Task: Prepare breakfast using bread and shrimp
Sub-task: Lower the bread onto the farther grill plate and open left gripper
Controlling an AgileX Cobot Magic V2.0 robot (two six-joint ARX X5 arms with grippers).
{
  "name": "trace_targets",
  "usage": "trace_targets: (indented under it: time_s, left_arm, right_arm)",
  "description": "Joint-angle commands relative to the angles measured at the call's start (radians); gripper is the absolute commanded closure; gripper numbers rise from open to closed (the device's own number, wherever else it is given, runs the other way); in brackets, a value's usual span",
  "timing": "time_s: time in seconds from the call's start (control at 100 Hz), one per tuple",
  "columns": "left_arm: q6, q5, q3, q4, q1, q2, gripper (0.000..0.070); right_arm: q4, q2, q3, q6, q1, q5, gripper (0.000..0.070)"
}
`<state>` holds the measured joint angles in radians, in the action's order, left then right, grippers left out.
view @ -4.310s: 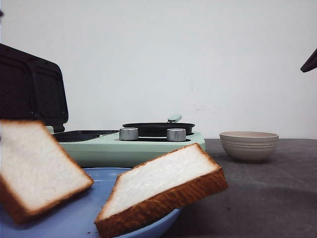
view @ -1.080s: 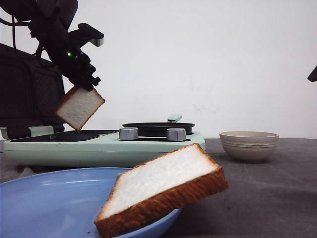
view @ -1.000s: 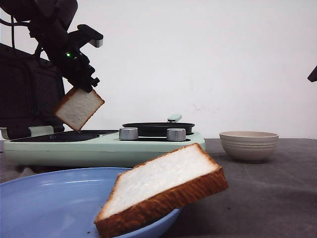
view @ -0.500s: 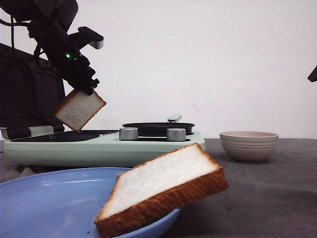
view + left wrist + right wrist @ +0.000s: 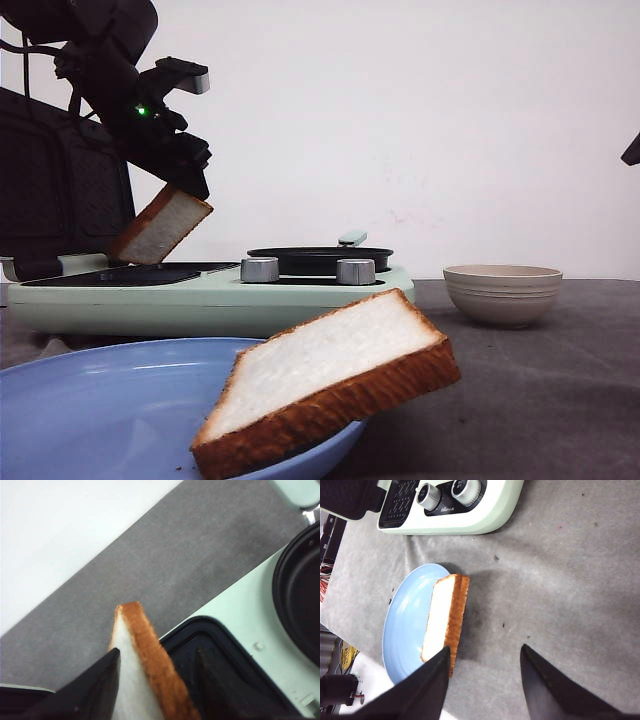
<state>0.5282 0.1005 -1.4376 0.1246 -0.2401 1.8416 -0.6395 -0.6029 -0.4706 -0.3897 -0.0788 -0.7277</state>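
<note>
One slice of bread hangs tilted over the sandwich maker's dark left plate, its low corner down at the plate. My left gripper is above it. In the left wrist view the slice stands between the spread fingers of the left gripper; it leans on one finger, and a gap shows at the other. The second slice lies tilted on the blue plate's rim. My right gripper is open and empty, high above the table to the right of that slice. The shrimp is out of view.
The mint-green sandwich maker has its black lid raised, two silver knobs and a round black pan on its right half. A beige ribbed bowl stands to its right on the grey table.
The left arm took one slice off the blue plate and carried it over the sandwich maker. In the last half second the slice turned to show more of its crust and its low corner stayed close to the plate.
</note>
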Motion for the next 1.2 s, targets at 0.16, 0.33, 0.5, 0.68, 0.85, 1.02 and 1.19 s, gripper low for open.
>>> trace_targets:
  time_s: [0.16,0.33,0.5,0.68,0.85,1.02,1.19]
  left_arm:
    - [-0.052,0.016,-0.027,-0.005,-0.002,0.031,0.0456]
    - [-0.115,0.038,-0.028,-0.026,-0.002,0.030,0.0456]
    - [-0.203,0.078,-0.028,-0.043,-0.002,-0.014,0.0457]
    - [-0.364,0.111,-0.028,-0.017,0.002,-0.129,0.0458]
    - [-0.595,0.173,-0.028,-0.004,0.047,-0.258,0.0468]
    - [-0.645,0.208,-0.027,0.071,0.101,-0.385,0.0468]
    - [-0.606,0.208,-0.021,0.201,0.147,-0.490,0.0468]
  right_arm:
    - [0.006,-0.003,-0.010,0.015,-0.004,0.003,0.0428]
    - [0.006,-0.003,-0.010,0.015,-0.004,0.003,0.0427]
    - [0.007,-0.003,-0.010,0.015,-0.004,0.003,0.0427]
    - [0.011,-0.003,-0.010,0.013,-0.004,0.003,0.0427]
    - [0.011,-0.003,-0.010,0.009,-0.004,0.026,0.0427]
    - [0.011,-0.003,-0.010,0.009,-0.004,0.022,0.0427]
    - [0.015,-0.003,-0.010,0.005,-0.004,0.048,0.0427]
